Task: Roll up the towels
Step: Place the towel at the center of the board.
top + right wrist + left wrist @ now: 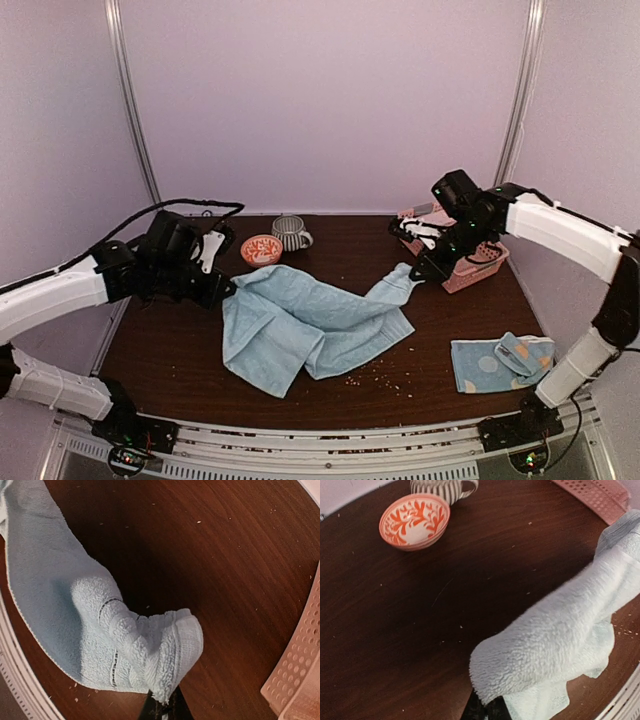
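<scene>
Now the 2 arms reach inward over the table [160, 350]; the left gripper [226, 290], held up, is clenched on 1 corner of the light blue towel [300, 325]; the right gripper [422, 268], angled down beside the pink basket [480, 268], pinches the opposite corner; the towel sags crumpled between them.

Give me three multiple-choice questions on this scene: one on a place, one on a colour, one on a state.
1. Where does the dotted towel lie?
A near right
B far left
C centre

2. What colour is the pattern in the bowl?
A green
B orange
C black

3. How is the blue towel held?
A lying free
B pinched at one corner
C pinched at two corners

Answers:
1 A, it sits at the near right edge.
2 B, orange sprigs on white.
3 C, the left gripper and right gripper each clamp a corner.
</scene>
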`<state>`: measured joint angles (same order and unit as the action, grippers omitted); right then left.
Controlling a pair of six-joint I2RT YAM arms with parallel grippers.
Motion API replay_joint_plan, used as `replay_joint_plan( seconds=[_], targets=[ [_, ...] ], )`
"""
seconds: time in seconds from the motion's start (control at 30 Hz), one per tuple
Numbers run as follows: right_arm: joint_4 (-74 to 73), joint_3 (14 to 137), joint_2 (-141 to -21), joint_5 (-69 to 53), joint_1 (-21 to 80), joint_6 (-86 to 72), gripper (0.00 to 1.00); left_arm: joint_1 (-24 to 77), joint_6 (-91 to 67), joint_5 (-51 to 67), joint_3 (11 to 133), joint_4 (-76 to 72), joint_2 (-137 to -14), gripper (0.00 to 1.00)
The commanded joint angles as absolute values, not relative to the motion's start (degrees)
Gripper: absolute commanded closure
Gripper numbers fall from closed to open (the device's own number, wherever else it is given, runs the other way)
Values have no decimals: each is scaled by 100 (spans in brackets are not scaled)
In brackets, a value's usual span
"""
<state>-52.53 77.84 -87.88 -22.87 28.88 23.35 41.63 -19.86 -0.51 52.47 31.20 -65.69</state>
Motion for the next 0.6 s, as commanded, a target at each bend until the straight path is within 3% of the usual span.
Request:
replay_joint_plan(
  seconds=[0.0,0.13,0.23,0.37,0.57],
  targets=[
    [-5269,8985,-10625,-1678,2791,1676,100,3183,-1301,1195,5414,2176,-7949,100],
    [-5248,10185,-11756,-1373,2684,1310,100,2807,-1036,1027,6191,2411,-9180,97],
    [-5251,10797,-12246,-1128,2617,1106,84,2774,-1060,604,6447,2529,-9463,67],
    [-5226,10514,-11967,-1202,2569,1151,69,2889,-1219,461,6311,2611,-8912,48],
    [-4807,9005,-10757,-905,2520,1475,55,3389,-1228,226,5958,3001,-8022,52]
  ],
)
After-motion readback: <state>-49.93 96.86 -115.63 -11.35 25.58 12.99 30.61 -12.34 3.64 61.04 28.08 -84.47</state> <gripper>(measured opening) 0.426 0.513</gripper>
